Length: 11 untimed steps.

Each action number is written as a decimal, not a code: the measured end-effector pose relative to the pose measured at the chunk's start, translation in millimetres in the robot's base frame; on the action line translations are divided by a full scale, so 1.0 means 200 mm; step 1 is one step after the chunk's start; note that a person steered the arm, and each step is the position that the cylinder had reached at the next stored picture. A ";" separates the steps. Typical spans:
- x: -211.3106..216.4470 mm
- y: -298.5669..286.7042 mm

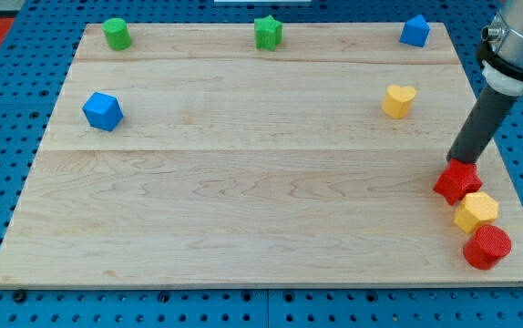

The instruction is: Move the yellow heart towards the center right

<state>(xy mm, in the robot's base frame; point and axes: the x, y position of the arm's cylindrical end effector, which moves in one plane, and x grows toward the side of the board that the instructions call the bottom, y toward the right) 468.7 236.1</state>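
Observation:
The yellow heart lies on the wooden board in the upper right part of the view. My tip is at the view's right edge of the board, below and to the right of the heart. It touches the top of a red star-shaped block.
A yellow hexagon block and a red round block lie in a row below the red star. A blue block, a green star and a green cylinder line the top edge. A blue block sits at the left.

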 end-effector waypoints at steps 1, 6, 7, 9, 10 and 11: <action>-0.13 -0.03; -0.71 -0.29; -0.64 -0.18; -0.64 -0.43; -0.66 -0.62; -0.66 -0.55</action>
